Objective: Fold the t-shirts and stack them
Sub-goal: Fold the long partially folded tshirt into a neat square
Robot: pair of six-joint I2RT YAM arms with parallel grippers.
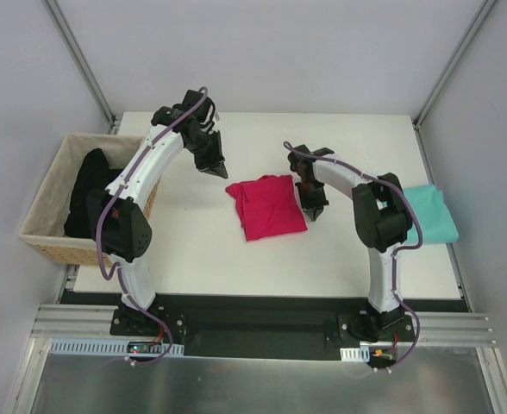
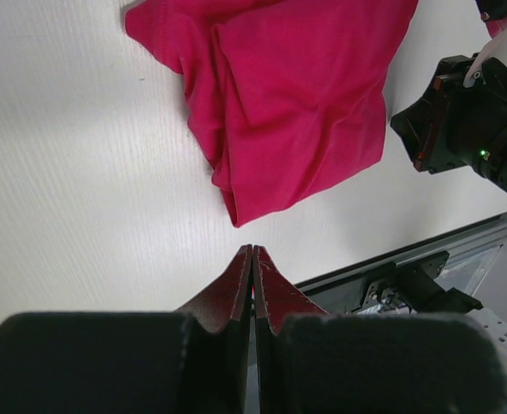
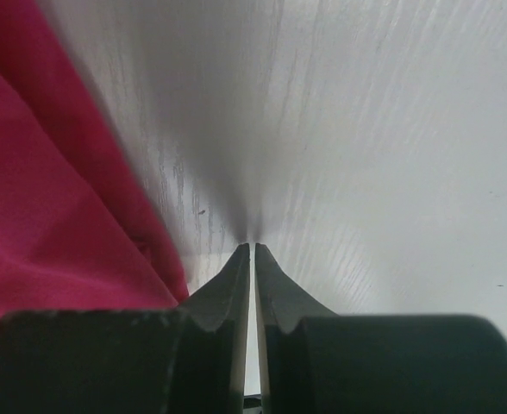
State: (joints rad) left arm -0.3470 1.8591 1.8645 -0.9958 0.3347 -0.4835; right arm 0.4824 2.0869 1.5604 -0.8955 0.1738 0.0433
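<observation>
The crimson-pink t-shirt (image 1: 266,207) lies folded into a rough rectangle in the middle of the white table (image 1: 210,259); it fills the top of the left wrist view (image 2: 297,95). The teal t-shirt (image 1: 433,211) lies folded at the table's right edge, partly behind the right arm. My left gripper (image 1: 216,170) (image 2: 253,250) hangs shut and empty just off the pink shirt's far left corner. My right gripper (image 1: 314,213) (image 3: 252,247) sits low at the table beside the shirt's right edge (image 3: 55,224), its jaws together with only a thin slit and nothing between them.
A woven basket (image 1: 51,185) stands off the table's left side with dark cloth (image 1: 90,203) in it. The right arm's housing (image 2: 469,129) shows at the right of the left wrist view. A metal rail (image 1: 262,332) runs along the near edge.
</observation>
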